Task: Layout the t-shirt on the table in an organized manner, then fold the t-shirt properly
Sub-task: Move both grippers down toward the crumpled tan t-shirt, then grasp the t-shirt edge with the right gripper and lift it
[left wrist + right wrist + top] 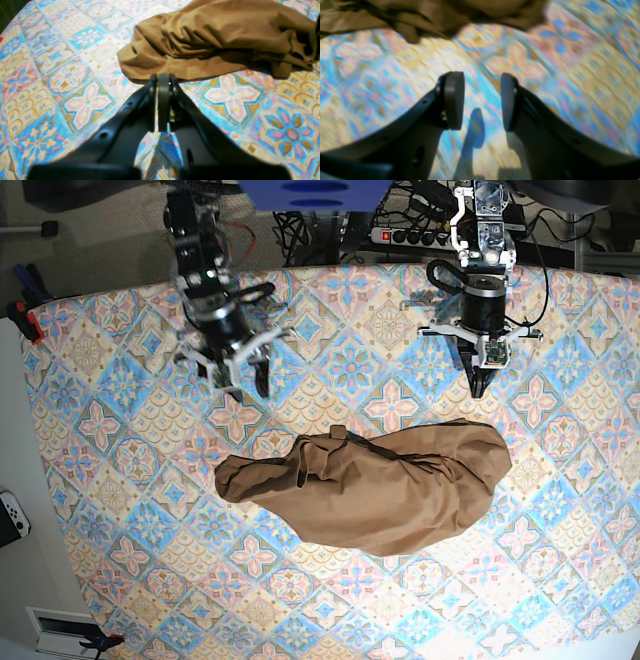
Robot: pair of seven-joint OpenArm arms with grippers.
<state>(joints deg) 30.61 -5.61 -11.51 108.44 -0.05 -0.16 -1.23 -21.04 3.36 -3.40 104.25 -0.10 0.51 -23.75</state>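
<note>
The tan-brown t-shirt [370, 490] lies crumpled in a long heap in the middle of the table [150, 530]. My left gripper [480, 390] hovers just behind the heap's right end, shut and empty. In the left wrist view its fingertips [162, 77] point at the near edge of the t-shirt [212, 37], close to the cloth. My right gripper [247, 385] hangs behind the heap's left end, apart from it. The right wrist view is blurred; there the right gripper [482, 80] stands open with nothing between its pads, and the t-shirt [432, 12] fills the top edge.
Cables and a power strip [420, 232] run along the table's far edge. A red clamp [25, 320] grips the left edge, and a white controller [10, 518] lies off the table at the left. Patterned cloth [75, 75] surrounds the heap on all sides.
</note>
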